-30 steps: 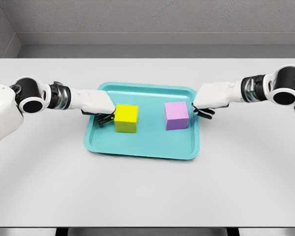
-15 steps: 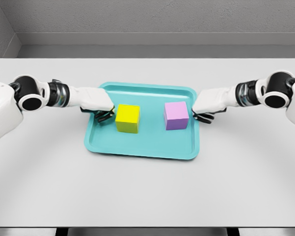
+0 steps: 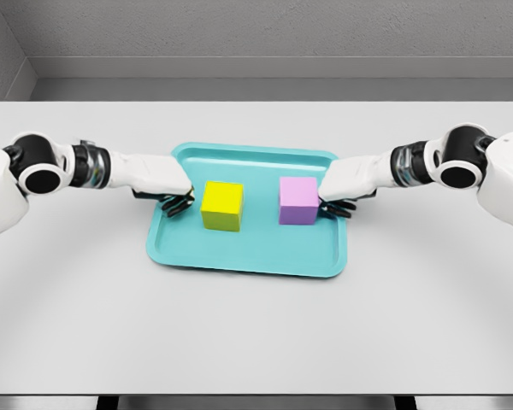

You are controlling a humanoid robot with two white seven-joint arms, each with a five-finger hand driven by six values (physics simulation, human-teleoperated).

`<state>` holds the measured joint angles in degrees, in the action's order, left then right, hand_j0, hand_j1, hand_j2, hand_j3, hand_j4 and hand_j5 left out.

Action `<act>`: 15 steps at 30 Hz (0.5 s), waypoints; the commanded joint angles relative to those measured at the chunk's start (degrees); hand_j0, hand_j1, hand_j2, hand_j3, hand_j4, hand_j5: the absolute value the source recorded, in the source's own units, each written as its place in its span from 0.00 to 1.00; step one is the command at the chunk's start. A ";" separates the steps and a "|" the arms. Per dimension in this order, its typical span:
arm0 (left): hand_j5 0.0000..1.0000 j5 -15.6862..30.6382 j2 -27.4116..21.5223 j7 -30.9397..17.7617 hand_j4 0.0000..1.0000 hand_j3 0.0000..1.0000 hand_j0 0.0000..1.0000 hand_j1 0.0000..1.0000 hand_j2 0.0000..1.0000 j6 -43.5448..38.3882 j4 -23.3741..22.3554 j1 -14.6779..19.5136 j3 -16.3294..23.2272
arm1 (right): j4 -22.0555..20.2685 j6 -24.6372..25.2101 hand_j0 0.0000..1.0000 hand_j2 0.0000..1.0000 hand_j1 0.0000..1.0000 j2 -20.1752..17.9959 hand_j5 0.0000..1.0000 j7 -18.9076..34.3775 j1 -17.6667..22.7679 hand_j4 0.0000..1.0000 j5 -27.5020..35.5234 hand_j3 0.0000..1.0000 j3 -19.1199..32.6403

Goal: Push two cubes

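Observation:
A yellow cube (image 3: pixel 221 205) and a pink cube (image 3: pixel 297 201) sit side by side in a teal tray (image 3: pixel 244 254) at the table's middle, with a gap between them. My left hand (image 3: pixel 176 199) lies over the tray's left rim, fingers curled, a little left of the yellow cube and apart from it. My right hand (image 3: pixel 335 204) reaches in over the tray's right rim, fingers curled, pressed against the pink cube's right face. Neither hand holds anything.
The tray rests on a light grey table (image 3: pixel 256 333) with a grey wall behind. Its raised rim bounds both cubes.
My right hand has moved left and pushed the pink cube leftward, toward the yellow one. My left hand has drawn back left, off the yellow cube, which sits slightly right of before.

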<state>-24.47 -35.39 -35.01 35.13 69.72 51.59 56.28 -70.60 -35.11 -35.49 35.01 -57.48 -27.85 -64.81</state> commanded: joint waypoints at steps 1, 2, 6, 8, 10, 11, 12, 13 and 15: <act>0.07 0.30 0.32 0.01 0.07 0.07 0.07 0.07 0.07 -0.13 0.33 0.00 0.67 | -0.15 0.11 0.00 0.00 0.00 0.07 0.00 -0.01 0.09 0.00 0.16 0.00 0.03; 0.07 0.30 0.32 0.01 0.07 0.07 0.07 0.07 0.07 -0.13 0.33 0.00 0.67 | -0.15 0.11 0.00 0.00 0.00 0.07 0.00 -0.01 0.09 0.00 0.16 0.00 0.03; 0.07 0.21 0.76 0.01 0.07 0.07 0.07 0.07 0.07 -0.13 0.24 -0.09 0.67 | -0.59 0.11 0.00 0.00 0.00 0.33 0.00 -0.01 0.00 0.00 -0.01 0.00 0.03; 0.07 0.21 0.76 0.01 0.07 0.07 0.07 0.07 0.07 -0.13 0.24 -0.09 0.67 | -1.03 0.11 0.00 0.00 0.00 0.51 0.00 -0.01 0.00 0.00 -0.01 0.00 0.03; 0.07 0.21 0.93 0.01 0.07 0.07 0.07 0.07 0.07 -0.13 0.15 -0.26 0.67 | -1.46 0.11 0.00 0.00 0.00 0.51 0.00 -0.01 0.00 0.00 -0.01 0.00 0.03; 0.06 0.21 1.20 0.01 0.06 0.06 0.06 0.06 0.06 -0.13 -0.29 -0.18 0.67 | -1.73 0.11 0.00 0.00 0.00 0.51 0.00 -0.01 -0.09 0.00 0.08 0.00 0.03; 0.06 0.21 1.20 0.01 0.06 0.06 0.06 0.06 0.06 -0.13 -0.29 -0.18 0.67 | -1.82 0.11 0.00 0.00 0.00 0.51 0.00 -0.01 -0.09 0.00 -0.01 0.00 0.03; 0.06 0.21 1.28 0.01 0.06 0.06 0.06 0.06 0.06 -0.13 -0.29 -0.18 0.67 | -1.73 0.11 0.00 0.00 0.00 0.51 0.00 -0.01 -0.26 0.00 0.08 0.00 0.03; 0.06 0.30 1.37 0.01 0.06 0.06 0.06 0.06 0.06 -0.13 -0.29 -0.18 0.67 | -1.82 0.11 0.00 0.00 0.00 0.77 0.00 -0.01 -0.26 0.00 -0.01 0.00 0.03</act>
<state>-24.47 -34.13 -35.01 35.13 69.52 51.42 57.00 -72.26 -35.12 -34.84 35.01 -57.83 -28.06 -64.83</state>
